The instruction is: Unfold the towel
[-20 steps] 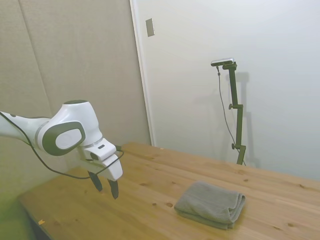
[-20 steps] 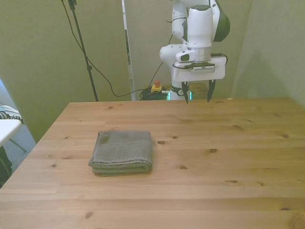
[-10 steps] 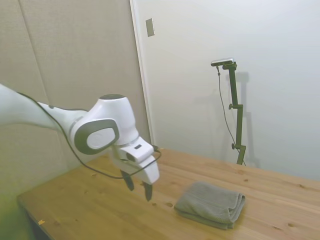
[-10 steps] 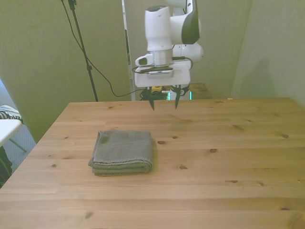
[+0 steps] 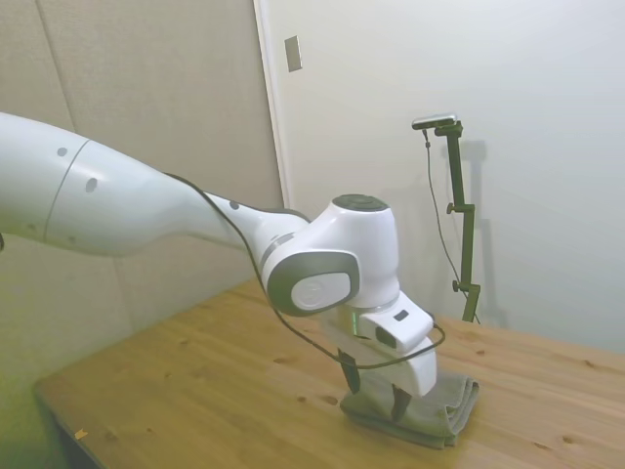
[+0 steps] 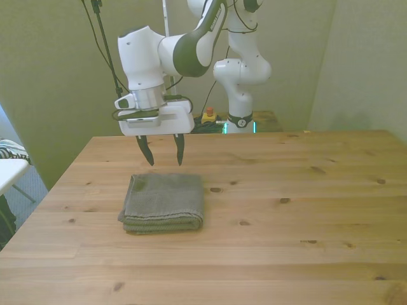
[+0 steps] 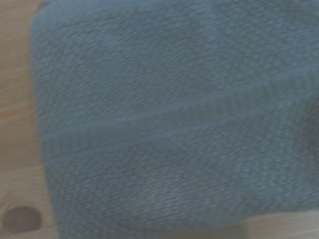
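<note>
The towel (image 6: 163,203) lies folded in thick layers on the wooden tabletop (image 6: 286,241), toward the front view's left half of it. It forms a compact, roughly square grey-green pad, its layered edges stacked along the side nearest the front camera. In the side view the towel (image 5: 441,405) is partly screened by the arm, with its rounded fold showing past the gripper.

The gripper (image 6: 163,157) hangs above the far edge of the towel, fingers pointing down. The two fingers stand apart with a clear gap between them and nothing is held. In the front view the fingertips (image 6: 151,159) appear just short of the towel's far edge, not touching the cloth. In the side view the gripper (image 5: 374,398) overlaps the towel, and contact cannot be judged from there.

The wrist view is filled with the towel (image 7: 169,119), slightly out of focus: terry weave crossed by one woven band. Bare tabletop (image 7: 15,124) shows beyond one edge and corner of the towel, with a dark knot (image 7: 21,219) in the wood close to that corner.

The same knot (image 6: 215,189) sits on the tabletop just beside the towel, on the front view's right of it.
</note>
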You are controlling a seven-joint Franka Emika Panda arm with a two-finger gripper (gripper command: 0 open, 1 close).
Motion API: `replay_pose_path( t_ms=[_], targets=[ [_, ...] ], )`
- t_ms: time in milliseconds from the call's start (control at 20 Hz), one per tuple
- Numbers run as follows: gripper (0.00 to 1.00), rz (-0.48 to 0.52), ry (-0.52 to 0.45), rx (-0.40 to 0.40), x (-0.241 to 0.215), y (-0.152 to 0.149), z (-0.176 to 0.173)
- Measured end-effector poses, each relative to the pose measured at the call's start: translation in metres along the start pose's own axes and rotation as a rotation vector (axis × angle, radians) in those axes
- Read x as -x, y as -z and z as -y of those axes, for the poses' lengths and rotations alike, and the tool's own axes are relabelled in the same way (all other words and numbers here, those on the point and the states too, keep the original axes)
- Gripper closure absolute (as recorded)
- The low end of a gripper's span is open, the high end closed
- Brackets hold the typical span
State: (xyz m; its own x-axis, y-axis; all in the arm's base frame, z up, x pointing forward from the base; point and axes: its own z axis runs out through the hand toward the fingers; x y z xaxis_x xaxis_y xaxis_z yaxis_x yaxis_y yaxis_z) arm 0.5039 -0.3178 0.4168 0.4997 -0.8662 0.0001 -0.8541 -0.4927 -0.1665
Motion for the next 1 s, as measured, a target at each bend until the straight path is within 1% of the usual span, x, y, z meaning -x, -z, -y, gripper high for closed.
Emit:
replay_pose_path(
  t_ms=[350, 500, 550, 700, 900, 1000],
  targets=[
    [0.0, -0.032, -0.034, 0.02, -0.054, 0.009, -0.036],
    [0.0, -0.038, -0.024, 0.011, -0.052, 0.015, -0.033],
    [0.0, -0.027, -0.024, 0.007, -0.048, 0.012, -0.032],
    [0.0, 0.014, -0.057, -0.041, -0.039, 0.002, -0.032],
    [0.0, 0.019, -0.106, -0.07, -0.05, 0.002, -0.046],
    [0.0, 0.028, -0.128, -0.077, -0.063, -0.008, -0.055]
  ],
)
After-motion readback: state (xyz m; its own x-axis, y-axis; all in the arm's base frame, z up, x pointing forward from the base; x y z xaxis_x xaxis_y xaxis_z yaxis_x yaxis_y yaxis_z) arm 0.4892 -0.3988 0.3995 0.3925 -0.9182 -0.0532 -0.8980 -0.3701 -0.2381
